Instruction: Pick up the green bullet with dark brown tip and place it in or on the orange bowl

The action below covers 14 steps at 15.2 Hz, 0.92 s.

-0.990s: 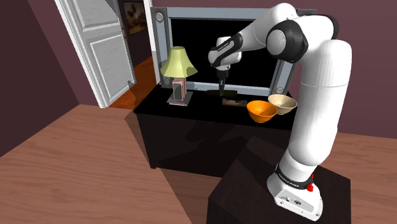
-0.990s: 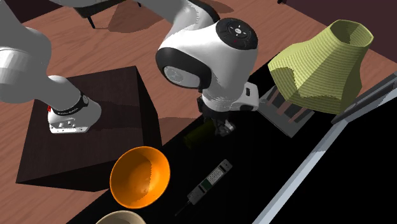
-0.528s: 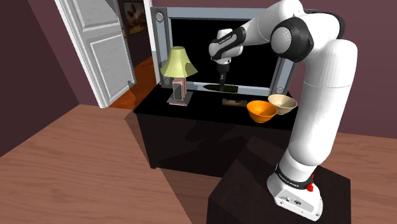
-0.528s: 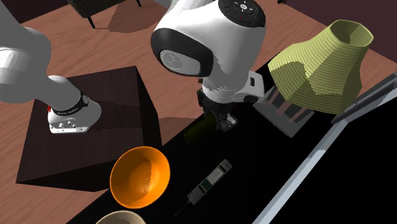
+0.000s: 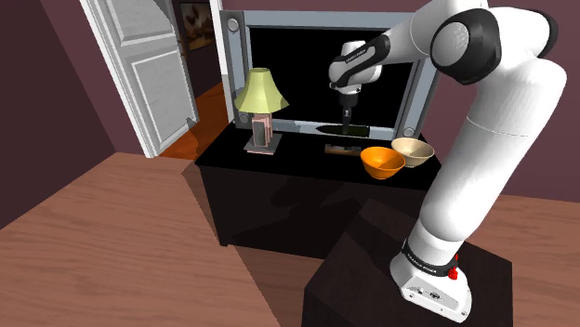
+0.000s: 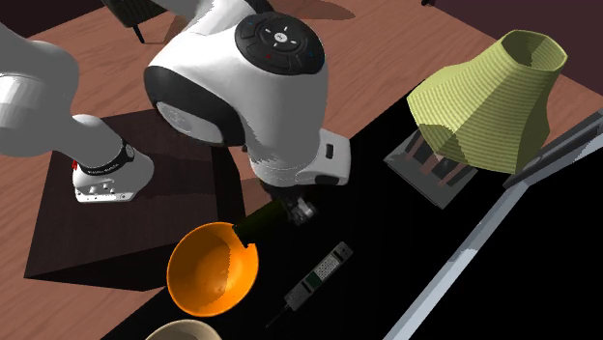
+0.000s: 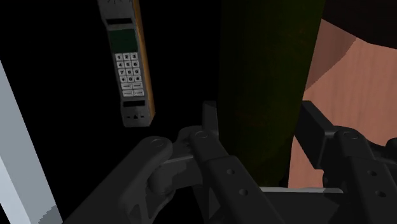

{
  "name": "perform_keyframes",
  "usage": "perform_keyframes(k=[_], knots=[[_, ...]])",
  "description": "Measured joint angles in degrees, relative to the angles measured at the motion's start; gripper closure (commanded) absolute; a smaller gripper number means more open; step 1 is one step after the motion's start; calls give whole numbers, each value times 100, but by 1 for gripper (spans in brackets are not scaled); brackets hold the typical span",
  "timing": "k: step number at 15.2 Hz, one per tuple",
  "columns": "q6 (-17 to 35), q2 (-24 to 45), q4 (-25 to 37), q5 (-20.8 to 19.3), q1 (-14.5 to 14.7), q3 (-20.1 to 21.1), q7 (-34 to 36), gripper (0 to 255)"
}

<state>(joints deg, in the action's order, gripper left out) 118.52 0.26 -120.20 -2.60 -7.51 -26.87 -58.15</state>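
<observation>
My gripper (image 6: 288,209) is shut on the dark green bullet (image 6: 257,223), which hangs above the black cabinet top. In the second exterior view the bullet's far end overlaps the rim of the orange bowl (image 6: 213,269). The wrist view has the bullet (image 7: 267,83) as a dark green cylinder clasped between my two black fingers (image 7: 213,162); its tip is hidden. In the shoulder view my gripper (image 5: 347,119) hovers up and to the left of the orange bowl (image 5: 382,163).
A grey handset with a keypad (image 6: 319,275) lies on the cabinet (image 5: 279,172) beside the orange bowl. A beige bowl (image 5: 413,150) stands behind the orange one. A green-shaded lamp (image 5: 260,104) stands at the cabinet's left end, and a large screen (image 5: 279,65) rises behind.
The arm has lifted and swung to the shoulder view's right with the bullet held, from near the cabinet's middle to beside the orange bowl.
</observation>
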Motion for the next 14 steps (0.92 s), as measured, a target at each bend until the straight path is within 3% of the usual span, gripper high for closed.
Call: perform_keyframes(k=[7,14], knots=[[85,-1062,-1001,-636,-415,-350,-391,255],[-14,-1916,-1617,-1239,-940,-694,-864,255]])
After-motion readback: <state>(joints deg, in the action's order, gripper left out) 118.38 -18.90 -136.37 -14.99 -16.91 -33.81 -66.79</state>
